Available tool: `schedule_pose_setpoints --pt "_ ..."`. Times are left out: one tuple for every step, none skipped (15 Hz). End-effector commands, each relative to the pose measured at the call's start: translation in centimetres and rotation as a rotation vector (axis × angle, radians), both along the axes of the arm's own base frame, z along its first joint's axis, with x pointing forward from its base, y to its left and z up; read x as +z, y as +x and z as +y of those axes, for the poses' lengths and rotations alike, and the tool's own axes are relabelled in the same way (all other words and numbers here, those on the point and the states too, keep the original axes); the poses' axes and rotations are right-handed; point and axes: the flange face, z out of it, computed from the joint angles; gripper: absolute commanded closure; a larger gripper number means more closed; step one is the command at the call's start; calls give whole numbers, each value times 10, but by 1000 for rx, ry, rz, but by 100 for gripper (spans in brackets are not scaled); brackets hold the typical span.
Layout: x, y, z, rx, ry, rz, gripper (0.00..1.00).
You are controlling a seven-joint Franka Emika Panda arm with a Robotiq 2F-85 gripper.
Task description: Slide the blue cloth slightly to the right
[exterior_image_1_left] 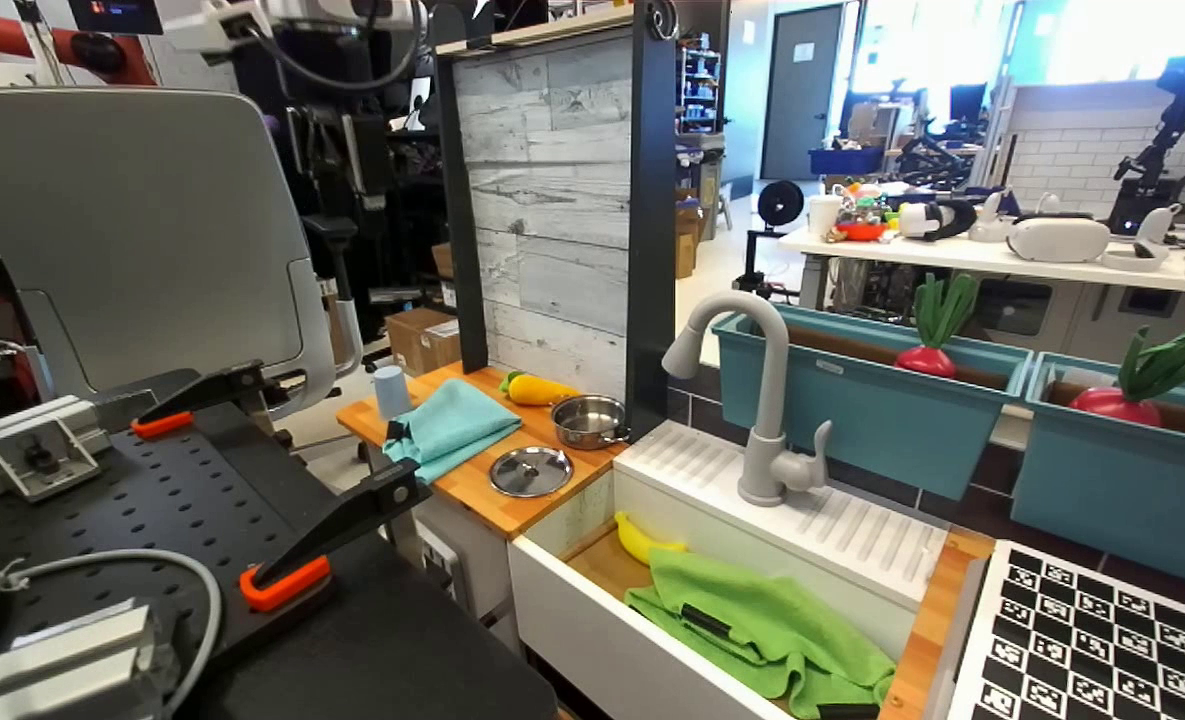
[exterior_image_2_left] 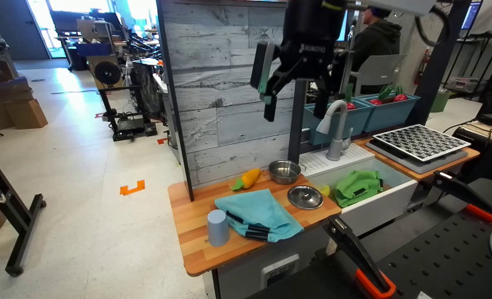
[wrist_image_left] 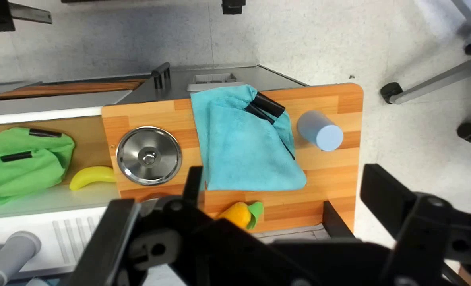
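Note:
The blue cloth (exterior_image_2_left: 257, 211) lies folded on the wooden counter, with black strips along one edge. It also shows in an exterior view (exterior_image_1_left: 457, 425) and in the wrist view (wrist_image_left: 247, 147). Its edge overhangs the counter's front edge. My gripper (exterior_image_2_left: 295, 111) is open and empty, high above the counter. In the wrist view the gripper's fingers (wrist_image_left: 285, 178) stand wide apart, with the cloth below and between them, not touched. In an exterior view the gripper is not clearly visible.
A blue cup (exterior_image_2_left: 218, 228) stands beside the cloth. A metal lid (exterior_image_2_left: 305, 197), a pot (exterior_image_2_left: 285, 171) and an orange toy vegetable (exterior_image_2_left: 250, 178) are near it. The sink (exterior_image_2_left: 378, 207) holds a green cloth (exterior_image_2_left: 358, 187) and a banana (wrist_image_left: 92, 176). A faucet (exterior_image_2_left: 336, 128) and an upright wall panel (exterior_image_2_left: 233, 99) rise behind.

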Motion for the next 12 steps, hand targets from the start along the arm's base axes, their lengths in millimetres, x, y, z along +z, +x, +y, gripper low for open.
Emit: schedule_pose_setpoints --pt "-50 47 -3 -37 74 43 0" --pt "-66 56 -4 -58 97 53 0" --pt "-80 64 -4 -80 114 62 0" --pt "-93 71 -5 -101 128 67 0" --pt "-108 79 -6 -125 141 71 0" --pt "-121 85 -7 -149 145 73 0" --pt "-136 92 -9 -168 140 81 0" --pt "-149 98 -11 -182 137 95 0" --pt "-164 103 -12 -197 131 110 0" --pt "-176 107 -12 -208 126 122 0" --pt "-188 110 -12 -216 119 130 0" --pt "-201 112 -11 -224 112 138 0"
